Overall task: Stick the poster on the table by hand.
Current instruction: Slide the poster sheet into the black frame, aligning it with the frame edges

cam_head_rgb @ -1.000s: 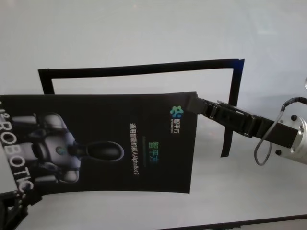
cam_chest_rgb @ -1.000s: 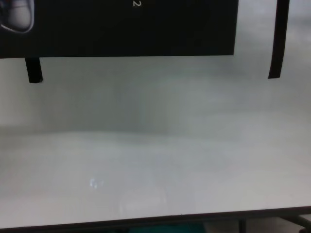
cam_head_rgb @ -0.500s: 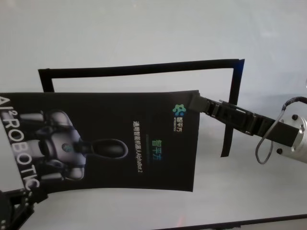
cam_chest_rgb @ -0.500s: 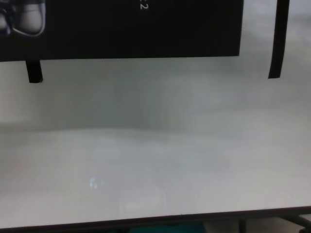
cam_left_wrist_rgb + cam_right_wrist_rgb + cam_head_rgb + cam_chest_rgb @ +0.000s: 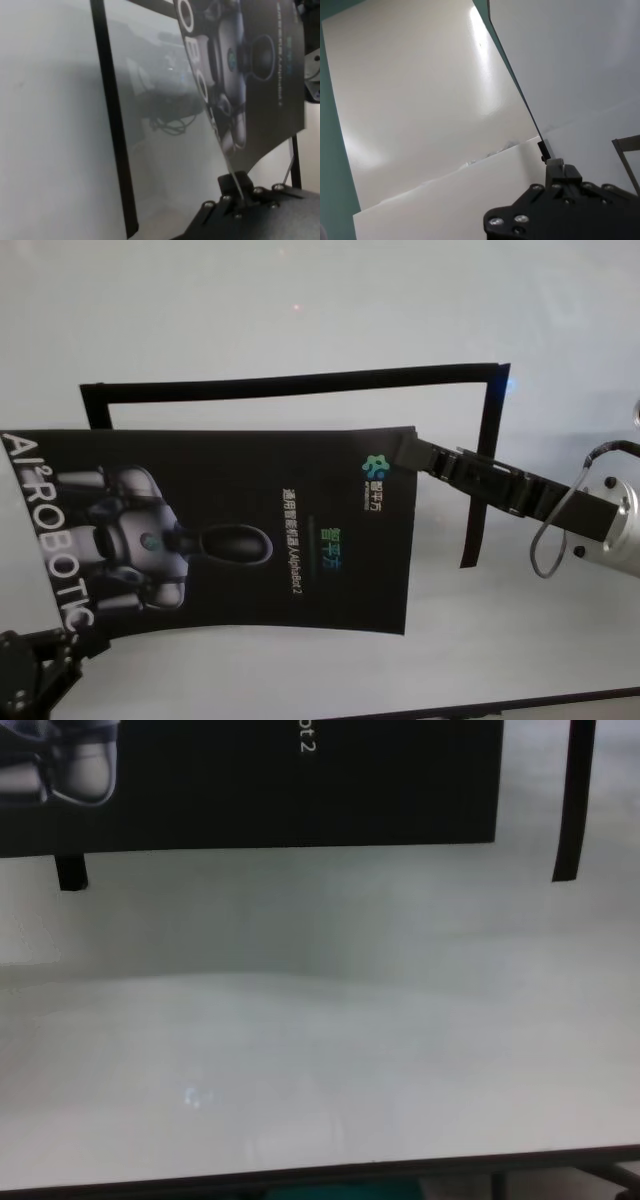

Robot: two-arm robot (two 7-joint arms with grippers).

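The poster, black with a silver robot figure and white "ROBOTIC" lettering, is held slightly above the white table, sagging between two grips. My right gripper is shut on its far right corner. My left gripper is shut on its near left corner. In the left wrist view the sheet curves up out of that gripper. The right wrist view shows the poster's white back pinched in the right gripper. In the chest view its near edge hangs over the table.
Narrow black strips form a frame on the table: a long far strip, a right strip and a short left one. The right arm crosses the right strip. The table's dark front edge runs close to my body.
The poster's left end has swung to the right, bringing more of the lettering and my left gripper into the head view. The right gripper has barely moved.
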